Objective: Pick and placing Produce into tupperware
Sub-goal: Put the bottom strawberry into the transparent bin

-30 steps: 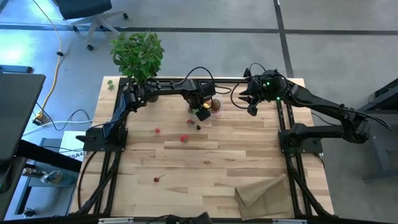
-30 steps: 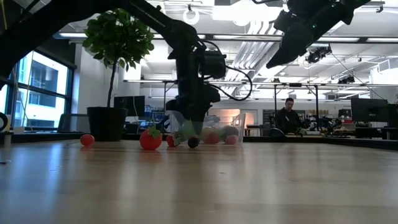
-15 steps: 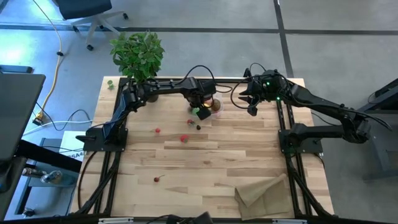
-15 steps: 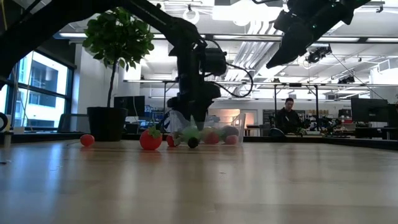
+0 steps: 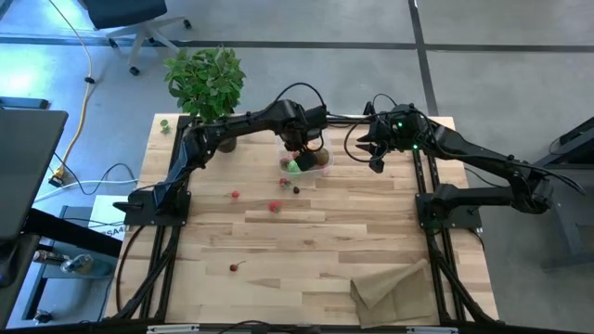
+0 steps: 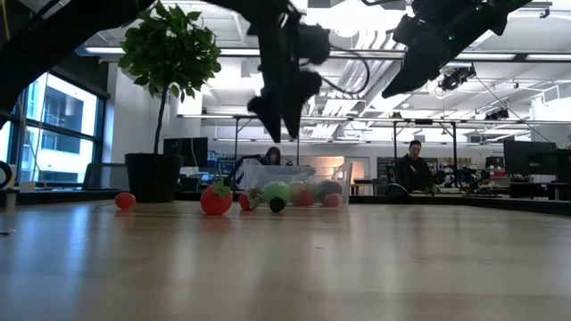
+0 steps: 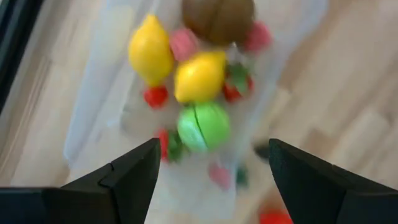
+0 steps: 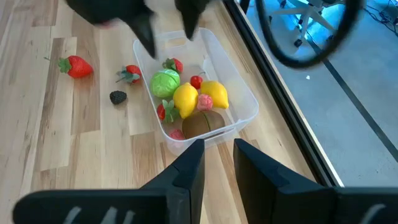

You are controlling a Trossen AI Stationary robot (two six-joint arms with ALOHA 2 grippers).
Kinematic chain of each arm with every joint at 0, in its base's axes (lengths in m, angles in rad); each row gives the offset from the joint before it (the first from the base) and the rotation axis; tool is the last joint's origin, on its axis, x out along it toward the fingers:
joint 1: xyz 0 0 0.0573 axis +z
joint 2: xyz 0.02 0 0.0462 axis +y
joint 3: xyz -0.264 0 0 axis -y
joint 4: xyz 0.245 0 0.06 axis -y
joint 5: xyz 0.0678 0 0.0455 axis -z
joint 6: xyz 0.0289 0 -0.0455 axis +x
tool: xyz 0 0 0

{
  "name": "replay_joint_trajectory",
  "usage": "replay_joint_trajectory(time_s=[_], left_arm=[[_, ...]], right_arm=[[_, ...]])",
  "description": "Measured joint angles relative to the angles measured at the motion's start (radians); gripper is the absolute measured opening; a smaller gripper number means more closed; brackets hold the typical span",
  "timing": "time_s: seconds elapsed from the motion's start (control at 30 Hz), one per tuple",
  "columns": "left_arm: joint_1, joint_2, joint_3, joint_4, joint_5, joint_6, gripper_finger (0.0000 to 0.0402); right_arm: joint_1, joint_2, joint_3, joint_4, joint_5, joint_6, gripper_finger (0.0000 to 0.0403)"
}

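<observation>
Directly beneath the left gripper point(image 7: 211, 165), whose fingers are spread and hold nothing, the tupperware point(image 8: 239, 93) sits on the table point(image 5: 325, 241) with a green cabbage point(image 7: 203, 127), two lemons point(image 7: 199, 76) and a kiwi point(image 7: 217, 17) inside. Loose produce lies beyond its open side: a strawberry point(image 8: 76, 66), a smaller one point(image 8: 130, 73) and a dark berry point(image 8: 117, 96), all nearer the left arm. Farther out, more red berries point(image 5: 236, 195) lie well apart. The right gripper point(image 8: 211, 165) hangs raised beside the container, fingers slightly parted and empty. The left wrist view is blurred, so the small berries inside are hard to separate.
</observation>
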Motion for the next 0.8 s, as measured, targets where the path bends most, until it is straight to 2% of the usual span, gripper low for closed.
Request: replay_joint_trajectory(time_s=[0.17,0.27,0.47,0.6,0.8], left_arm=[[-0.086,-0.001,0.097,-0.245,-0.038,-0.059,0.0285],[-0.167,-0.025,0.086,-0.234,-0.112,-0.122,0.0284],[-0.306,-0.041,0.082,-0.241,-0.154,-0.228,0.0284],[-0.358,-0.046,0.08,-0.24,-0.155,-0.28,0.0284],[-0.42,-0.045,0.015,-0.241,-0.121,-0.346,0.0284]], right_arm=[[0.0,0.0,0.0,0.0,0.0,0.0,0.0076],[0.0,0.0,0.0,0.0,0.0,0.0,0.0076],[0.0,0.0,0.0,0.0,0.0,0.0,0.0076],[0.0,0.0,0.0,0.0,0.0,0.0,0.0076],[0.0,0.0,0.0,0.0,0.0,0.0,0.0076]])
